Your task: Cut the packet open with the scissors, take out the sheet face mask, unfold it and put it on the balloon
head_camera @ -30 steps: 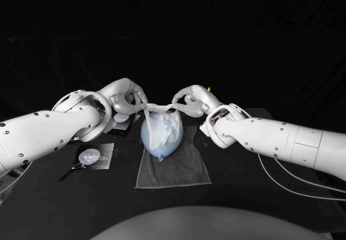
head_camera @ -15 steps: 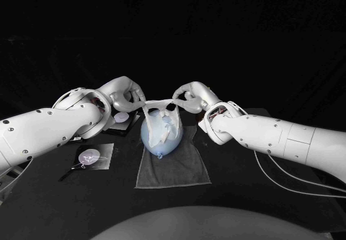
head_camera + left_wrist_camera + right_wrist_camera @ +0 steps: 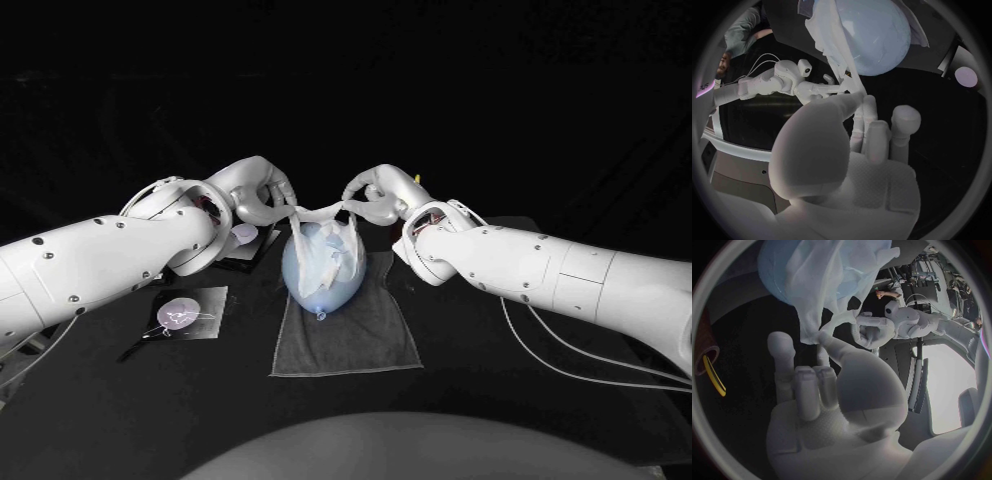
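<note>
I have the mask (image 3: 326, 238) out and spread: my left hand (image 3: 257, 197) and right hand (image 3: 378, 198) each pinch a top corner, the sheet hanging onto the balloon (image 3: 307, 282) on the towel (image 3: 349, 340). Left to do: lay it flat, let go. How well it fits I cannot tell

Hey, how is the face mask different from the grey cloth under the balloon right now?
The mask is white; the cloth is grey. The mask hangs crumpled, pinched at its top by the left hand and right hand; the cloth lies flat on the table. Both are thin sheets touching the balloon.
</note>
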You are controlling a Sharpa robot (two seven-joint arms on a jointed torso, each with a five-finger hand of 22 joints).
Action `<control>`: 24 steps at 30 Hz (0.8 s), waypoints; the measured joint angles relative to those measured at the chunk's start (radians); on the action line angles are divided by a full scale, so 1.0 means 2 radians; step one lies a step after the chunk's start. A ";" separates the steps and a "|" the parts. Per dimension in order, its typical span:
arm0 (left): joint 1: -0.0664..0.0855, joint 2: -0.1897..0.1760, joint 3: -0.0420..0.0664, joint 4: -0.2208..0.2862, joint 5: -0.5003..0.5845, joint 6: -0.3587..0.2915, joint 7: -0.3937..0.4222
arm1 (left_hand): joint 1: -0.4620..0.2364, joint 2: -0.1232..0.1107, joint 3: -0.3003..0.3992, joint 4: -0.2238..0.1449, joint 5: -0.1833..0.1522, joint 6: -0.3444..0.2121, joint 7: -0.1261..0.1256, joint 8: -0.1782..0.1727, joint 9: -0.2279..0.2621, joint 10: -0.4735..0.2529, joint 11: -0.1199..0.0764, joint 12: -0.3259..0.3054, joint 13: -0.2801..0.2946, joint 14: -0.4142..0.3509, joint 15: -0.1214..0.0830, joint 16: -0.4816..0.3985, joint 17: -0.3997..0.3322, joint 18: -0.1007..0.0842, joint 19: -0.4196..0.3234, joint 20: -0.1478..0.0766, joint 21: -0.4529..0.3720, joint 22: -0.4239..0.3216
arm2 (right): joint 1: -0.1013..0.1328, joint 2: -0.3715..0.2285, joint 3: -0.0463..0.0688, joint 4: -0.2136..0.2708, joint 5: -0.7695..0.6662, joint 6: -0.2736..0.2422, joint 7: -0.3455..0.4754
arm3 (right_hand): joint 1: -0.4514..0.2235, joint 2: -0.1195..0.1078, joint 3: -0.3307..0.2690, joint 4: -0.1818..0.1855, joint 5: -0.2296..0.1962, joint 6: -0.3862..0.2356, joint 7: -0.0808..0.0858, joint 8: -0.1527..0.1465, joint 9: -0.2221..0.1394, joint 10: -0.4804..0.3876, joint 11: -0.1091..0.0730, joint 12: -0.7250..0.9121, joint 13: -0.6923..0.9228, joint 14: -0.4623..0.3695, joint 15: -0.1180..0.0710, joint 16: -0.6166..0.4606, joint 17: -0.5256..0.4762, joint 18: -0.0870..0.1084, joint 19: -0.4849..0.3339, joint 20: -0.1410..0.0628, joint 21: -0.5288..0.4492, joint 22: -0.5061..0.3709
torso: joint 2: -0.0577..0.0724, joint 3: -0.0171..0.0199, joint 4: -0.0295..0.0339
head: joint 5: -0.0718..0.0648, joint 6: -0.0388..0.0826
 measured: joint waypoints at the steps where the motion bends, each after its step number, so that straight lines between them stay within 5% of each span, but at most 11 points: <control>1: 0.000 0.001 -0.001 -0.002 0.000 0.000 -0.001 | 0.000 0.000 0.001 -0.001 0.000 0.000 0.000 0.000 0.000 0.000 0.000 0.000 0.000 0.000 0.000 0.000 0.000 0.000 0.000 0.000 0.000 0.000 | 0.000 0.002 0.000 -0.003 -0.002 0.005 -0.004 | 0.000 0.000 0.001 0.000 0.000 0.000 0.000 0.000 0.000 0.000 0.000 0.000 0.000 0.000 0.000 0.000 0.000 0.000 0.000 0.000 -0.001 -0.001 | 0.000 0.0000 0.0000 | 0.000 0.000; 9: -0.001 0.008 -0.003 -0.015 -0.001 0.001 -0.011 | -0.004 0.000 0.004 -0.004 0.000 0.000 0.000 0.000 0.000 0.000 0.000 0.000 0.000 0.000 0.000 0.000 -0.002 0.000 0.000 0.000 0.000 0.000 | 0.000 0.014 -0.002 -0.021 -0.010 0.023 -0.027 | -0.004 -0.001 0.004 0.000 -0.001 -0.008 -0.001 0.003 0.009 0.000 0.000 -0.020 0.000 -0.001 0.001 0.000 0.000 0.000 -0.010 0.001 -0.019 -0.011 | -0.001 0.0000 0.0000 | 0.000 0.000; 14: -0.001 0.010 -0.004 -0.019 -0.001 0.002 -0.017 | -0.004 0.000 0.004 -0.004 0.000 -0.001 -0.001 -0.001 0.000 0.000 0.000 0.000 0.000 0.000 0.000 0.000 -0.002 0.000 0.000 0.000 0.000 0.000 | 0.000 0.019 -0.003 -0.030 -0.012 0.032 -0.038 | -0.006 -0.003 0.005 0.001 -0.001 -0.024 0.003 0.006 0.019 0.000 0.000 -0.046 0.000 -0.001 0.001 -0.002 0.000 0.008 -0.028 0.003 -0.050 -0.030 | 0.000 0.0000 0.0000 | -0.002 0.000; 20: -0.002 0.010 -0.004 -0.022 -0.002 0.008 -0.026 | -0.004 0.000 0.004 -0.004 -0.002 -0.001 -0.001 -0.001 0.000 0.001 0.001 0.000 0.000 0.000 0.000 0.000 -0.004 0.000 0.000 0.000 0.000 -0.001 | -0.002 0.020 -0.004 -0.033 -0.012 0.040 -0.049 | -0.015 0.000 -0.001 0.007 0.000 -0.059 0.021 -0.011 0.009 -0.033 0.017 -0.102 0.000 0.000 0.014 -0.008 0.000 0.008 -0.054 0.013 -0.092 -0.052 | 0.000 0.0000 0.0002 | -0.002 0.000; 24: -0.002 0.011 -0.006 -0.024 -0.002 0.012 -0.031 | -0.005 0.002 0.004 -0.004 0.000 -0.002 0.000 0.001 0.000 0.000 0.002 0.000 0.000 0.000 0.000 0.000 -0.005 0.000 0.000 0.000 0.000 -0.003 | -0.003 0.020 -0.005 -0.034 -0.007 0.041 -0.051 | -0.028 -0.013 -0.010 0.014 0.000 -0.102 0.043 -0.038 -0.008 -0.116 0.039 -0.186 -0.019 -0.006 0.034 -0.034 0.000 0.008 -0.083 0.027 -0.114 -0.060 | 0.000 0.0000 0.0002 | -0.001 0.000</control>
